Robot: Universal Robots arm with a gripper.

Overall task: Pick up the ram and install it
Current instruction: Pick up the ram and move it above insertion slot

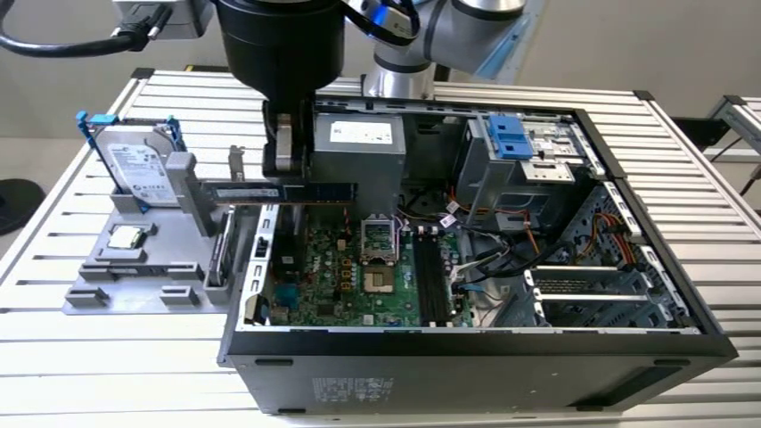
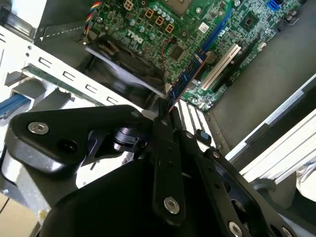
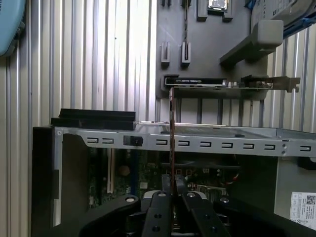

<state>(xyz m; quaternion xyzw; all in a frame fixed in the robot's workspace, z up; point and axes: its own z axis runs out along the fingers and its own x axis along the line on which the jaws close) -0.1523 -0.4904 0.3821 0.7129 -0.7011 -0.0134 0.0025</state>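
The gripper [image 1: 285,171] is clamped on the ram [image 1: 256,190], seemingly near its middle. The stick hangs level across the wall of the open computer case [image 1: 476,366] on the exterior view's left. One end is over the grey fixture tray [image 1: 131,290], the other over the motherboard [image 1: 333,276].

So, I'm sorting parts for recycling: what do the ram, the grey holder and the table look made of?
Going by looks: the ram is matte dark circuit board with black chips, likely fibreglass laminate; the grey holder is uniform matte grey with blocky moulded slots, probably plastic; the table has silvery satin ribbed slats, seemingly aluminium.
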